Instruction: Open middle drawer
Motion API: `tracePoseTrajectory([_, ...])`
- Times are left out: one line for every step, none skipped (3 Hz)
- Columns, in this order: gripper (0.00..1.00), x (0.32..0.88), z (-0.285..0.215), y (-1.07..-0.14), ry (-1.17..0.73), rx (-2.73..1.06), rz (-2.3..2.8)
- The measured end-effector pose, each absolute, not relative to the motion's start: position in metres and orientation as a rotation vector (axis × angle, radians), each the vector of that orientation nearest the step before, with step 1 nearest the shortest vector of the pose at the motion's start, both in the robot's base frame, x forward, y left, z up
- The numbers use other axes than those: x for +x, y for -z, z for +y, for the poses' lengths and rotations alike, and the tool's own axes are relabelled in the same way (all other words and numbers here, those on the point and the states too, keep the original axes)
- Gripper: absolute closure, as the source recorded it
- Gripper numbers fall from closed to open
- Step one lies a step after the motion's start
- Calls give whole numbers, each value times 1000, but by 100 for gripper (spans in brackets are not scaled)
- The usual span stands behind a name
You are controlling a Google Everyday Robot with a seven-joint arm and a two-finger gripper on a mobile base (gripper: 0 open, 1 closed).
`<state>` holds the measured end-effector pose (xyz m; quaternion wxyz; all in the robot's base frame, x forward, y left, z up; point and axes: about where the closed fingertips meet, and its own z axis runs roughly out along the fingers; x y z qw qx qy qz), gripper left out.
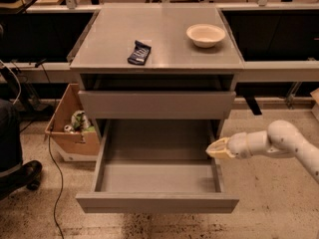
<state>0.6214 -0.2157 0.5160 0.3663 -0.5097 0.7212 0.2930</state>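
Observation:
The middle drawer (157,203) is pulled far out of the grey cabinet (157,39). Its flat grey front faces me and its grey box interior (158,176) is bare. The drawer above it (157,104) is slightly open. My gripper (215,149) is a cream tip on a white arm reaching in from the right. It sits at the top edge of the open drawer's right wall, about halfway along it, and holds nothing that I can see. Whatever lies under the open drawer is hidden.
A cream bowl (205,35) and a dark snack packet (139,52) lie on the cabinet top. A cardboard box (70,128) with rubbish stands on the floor left of the cabinet. A cable (52,168) trails on the floor. A dark chair base (15,168) is at far left.

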Motion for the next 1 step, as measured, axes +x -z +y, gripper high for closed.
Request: tracePoseTrajectory([82,625,-218,-520,-741,-1309,1850])
